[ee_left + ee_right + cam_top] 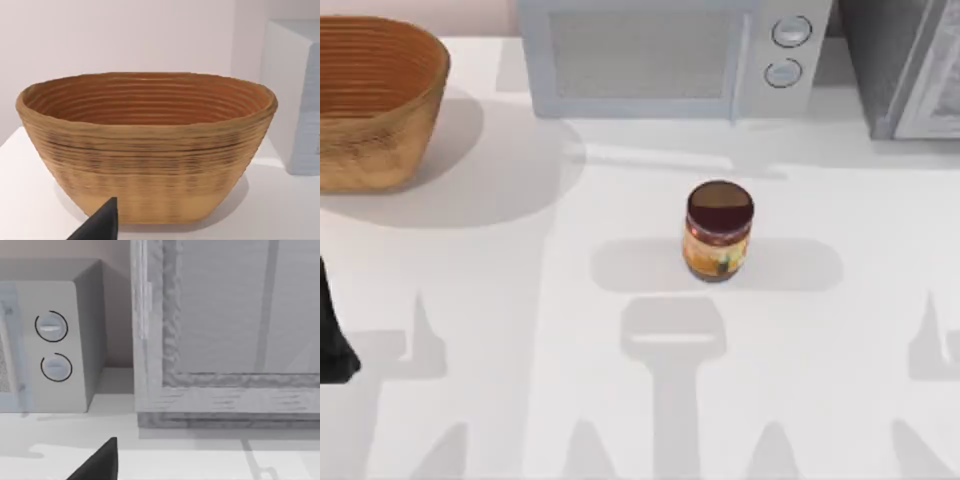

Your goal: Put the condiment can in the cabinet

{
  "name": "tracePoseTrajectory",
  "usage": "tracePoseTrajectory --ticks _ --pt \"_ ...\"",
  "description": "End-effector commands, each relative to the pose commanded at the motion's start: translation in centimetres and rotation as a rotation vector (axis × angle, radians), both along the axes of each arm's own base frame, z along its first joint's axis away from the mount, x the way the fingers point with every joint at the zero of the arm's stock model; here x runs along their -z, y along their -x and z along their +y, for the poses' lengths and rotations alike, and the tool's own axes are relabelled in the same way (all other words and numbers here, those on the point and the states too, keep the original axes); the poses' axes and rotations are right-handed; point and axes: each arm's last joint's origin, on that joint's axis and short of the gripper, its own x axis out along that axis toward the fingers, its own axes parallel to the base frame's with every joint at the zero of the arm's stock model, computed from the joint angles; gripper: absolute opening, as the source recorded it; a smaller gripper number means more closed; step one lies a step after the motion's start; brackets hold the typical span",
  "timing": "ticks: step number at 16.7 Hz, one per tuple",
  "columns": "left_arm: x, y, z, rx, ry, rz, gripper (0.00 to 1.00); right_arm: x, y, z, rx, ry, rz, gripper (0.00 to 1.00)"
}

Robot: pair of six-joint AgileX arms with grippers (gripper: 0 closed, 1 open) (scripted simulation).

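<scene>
The condiment can (pixel 718 230) stands upright near the middle of the table, with a dark maroon lid and an orange-yellow label, and nothing touches it. The cabinet (pixel 895 60) sits at the back right corner. Its pale framed door (pixel 225 340) faces the right wrist camera. My left arm (pixel 330 340) is parked at the table's left edge, far from the can. A dark tip of my left gripper (pixel 102 226) points at the basket. A dark tip of my right gripper (pixel 100 462) hangs over the table in front of the cabinet's base.
A woven basket (pixel 370 100) stands at the back left. A light grey microwave (pixel 660 55) with two round knobs (pixel 788 50) sits at the back middle, close beside the cabinet. White tabletop surrounds the can on every side.
</scene>
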Motion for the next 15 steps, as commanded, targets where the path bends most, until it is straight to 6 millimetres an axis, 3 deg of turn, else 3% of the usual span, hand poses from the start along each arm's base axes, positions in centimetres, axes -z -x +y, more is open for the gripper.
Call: tracePoseTrajectory --ticks 4,9,12,15 --pt "0.0 0.0 0.0 0.0 0.0 0.0 1.0 -0.3 -0.1 0.1 -0.024 0.0 0.005 1.0" --pt "0.0 0.0 0.0 0.0 0.0 0.0 1.0 -2.7 -1.5 0.7 -0.195 0.013 0.069 1.0" --pt "0.0 0.0 0.0 0.0 0.0 0.0 1.0 -4.4 -3.8 1.4 -0.354 0.031 0.132 1.0" --pt "0.0 0.0 0.0 0.0 0.0 0.0 1.0 -5.6 -7.5 2.2 -0.542 0.05 0.193 1.0"
